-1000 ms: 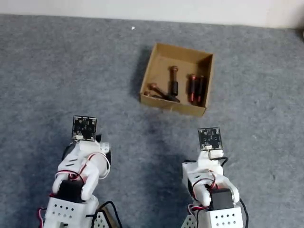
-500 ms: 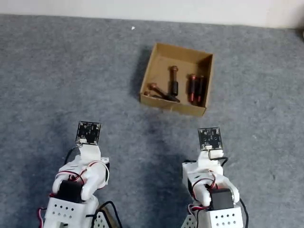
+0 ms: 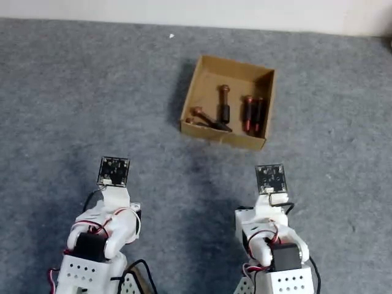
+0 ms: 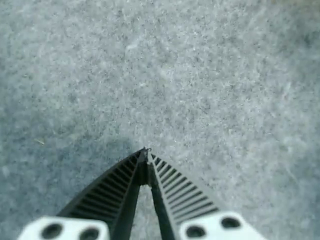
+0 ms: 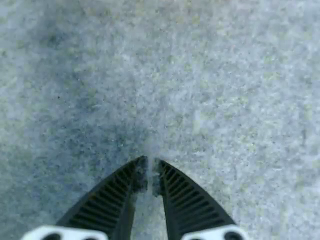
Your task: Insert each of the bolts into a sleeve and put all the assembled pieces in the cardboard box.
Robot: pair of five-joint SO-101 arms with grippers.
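Note:
The cardboard box (image 3: 195,86) sits on the grey carpet beyond both arms. Inside it lie several copper-coloured bolts in black sleeves: one assembled piece (image 3: 224,105) near the middle, one (image 3: 206,119) slanted at the near left corner, and a pair (image 3: 253,114) side by side on the right. Both arms are folded back near the front edge, well short of the box. My left gripper (image 4: 146,154) is shut, tips touching, over bare carpet. My right gripper (image 5: 150,167) is shut with nothing in it, only a sliver between the tips.
Grey carpet (image 3: 92,92) spreads all around the box. A pale wall strip (image 3: 184,9) runs along the far edge. The left arm's base (image 3: 92,263) and the right arm's base (image 3: 278,269) stand at the near edge.
The left arm has drawn back a little toward its base, then held still. The right arm and the box contents have not moved.

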